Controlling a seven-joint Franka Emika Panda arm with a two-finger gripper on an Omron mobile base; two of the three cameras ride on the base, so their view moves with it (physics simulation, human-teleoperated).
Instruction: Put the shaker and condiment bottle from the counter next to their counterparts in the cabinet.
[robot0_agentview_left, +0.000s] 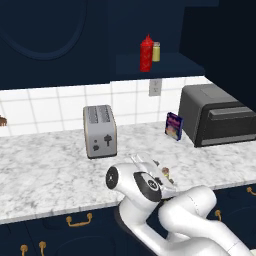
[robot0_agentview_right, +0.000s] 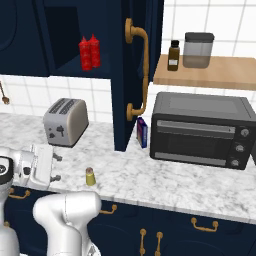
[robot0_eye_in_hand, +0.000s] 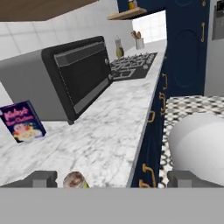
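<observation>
1. Table (robot0_agentview_right: 165, 180): a long marbled worktop over navy drawers. Its front strip near the arm is largely bare, which leaves open room for a low approach along the thick pale edge.
2. Cabinet (robot0_agentview_left: 165, 64): a navy wall unit above the toaster, with its door (robot0_agentview_right: 142, 70) swung open. The door edge and brass handle hang down toward the worktop and narrow the path from the right.
3. Toaster oven (robot0_agentview_right: 200, 131): it stands at the back right and closes off that side.
4. Toaster (robot0_agentview_left: 100, 131): it stands below the cabinet, well apart from the front edge, and does not block a climb from the front to the shelf.
5. Gripper (robot0_agentview_right: 56, 167): it is held low and level over the front edge with the jaws spread wide and nothing between them, which is probably a pre-grasp pose aimed at the shaker.
6. Small box (robot0_agentview_left: 174, 126): it stands upright beside the toaster oven, clear of the work.
7. Two red squeeze bottles (robot0_agentview_right: 89, 52): they stand touching on the cabinet shelf, so the condiment bottle appears already placed beside its twin.
8. Pale yellow shaker (robot0_agentview_left: 156, 51): this counterpart stands on the shelf just beside the red bottles, and open shelf remains next to it.
9. Shaker (robot0_agentview_right: 90, 176): it stands upright near the table's front edge, just ahead of the fingertips (robot0_eye_in_hand: 43, 178). In the hand view its cap peeks between them, partly cut off.
</observation>
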